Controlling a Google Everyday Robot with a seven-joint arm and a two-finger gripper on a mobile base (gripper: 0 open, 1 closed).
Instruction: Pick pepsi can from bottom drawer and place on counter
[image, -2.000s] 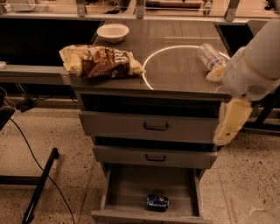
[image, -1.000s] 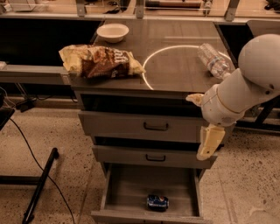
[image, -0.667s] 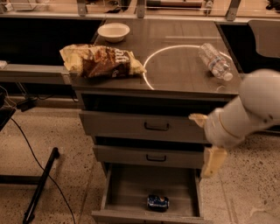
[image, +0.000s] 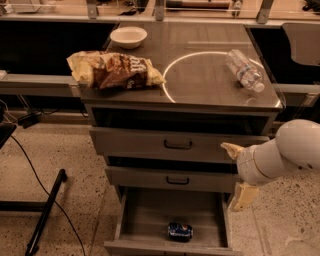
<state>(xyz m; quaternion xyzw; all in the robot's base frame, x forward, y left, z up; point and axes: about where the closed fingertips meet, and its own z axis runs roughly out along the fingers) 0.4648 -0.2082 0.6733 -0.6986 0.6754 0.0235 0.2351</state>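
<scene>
The pepsi can (image: 180, 231), blue with silver ends, lies on its side near the front of the bottom drawer (image: 147, 212), which is pulled out. The counter (image: 200, 80) above carries a thin white circle. My gripper (image: 238, 173) hangs at the cabinet's right front corner, level with the middle drawer, above and to the right of the can. Its cream fingers (image: 243, 196) stand apart with nothing between them. The white arm reaches in from the right edge.
On the counter lie a clear water bottle (image: 244, 70) at right, a crumpled chip bag (image: 115, 70) at left and a white bowl (image: 128, 36) behind. The two upper drawers (image: 175, 145) are shut. A black stand and cable (image: 45, 215) cross the floor at left.
My arm has come down from counter height at the cabinet's right side to the level of the middle drawer. The can and drawer have not moved.
</scene>
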